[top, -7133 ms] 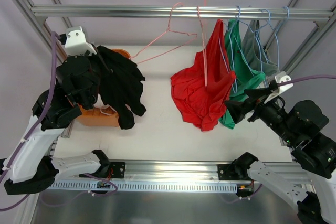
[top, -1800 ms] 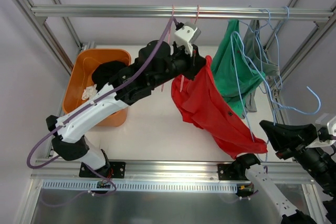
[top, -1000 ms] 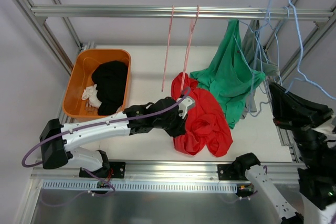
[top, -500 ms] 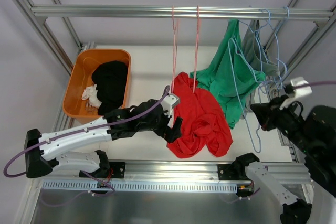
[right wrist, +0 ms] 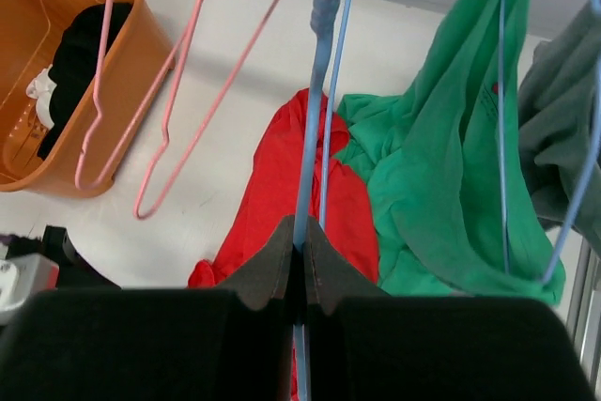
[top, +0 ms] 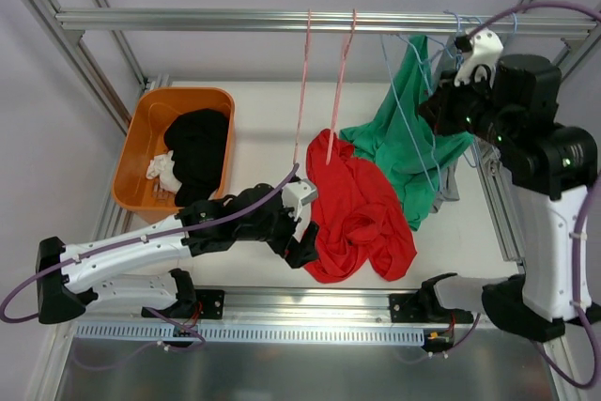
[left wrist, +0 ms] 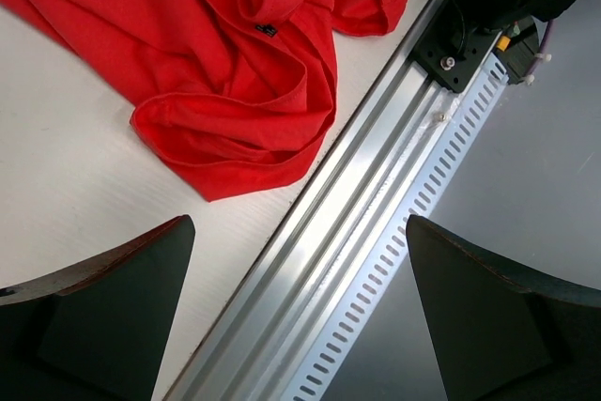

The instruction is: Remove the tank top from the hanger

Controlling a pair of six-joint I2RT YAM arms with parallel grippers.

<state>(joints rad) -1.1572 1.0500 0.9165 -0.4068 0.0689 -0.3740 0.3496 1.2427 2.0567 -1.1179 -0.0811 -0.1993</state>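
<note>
Noting for you: red tank top (top: 362,213) lies heaped on table (top: 272,129), pink hangers (top: 303,91) bare (removal looks done); left gripper (left wrist: 296,265) spread empty, right gripper (right wrist: 302,243) pinching blue hanger (right wrist: 312,119).

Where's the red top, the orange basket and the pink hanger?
red top (top: 362,218): top external view, middle of the crumpled cloth.
orange basket (top: 188,92): top external view, its far rim.
pink hanger (top: 302,91): top external view, its long straight wire.

an orange bin (top: 130,174) sits at ten o'clock on the white desk (top: 268,152), holding a black garment (top: 199,152) and a crumpled white cloth (top: 163,171). a metal bar (top: 188,19) spans twelve o'clock; a slotted aluminium rail (top: 282,332), six.
</note>
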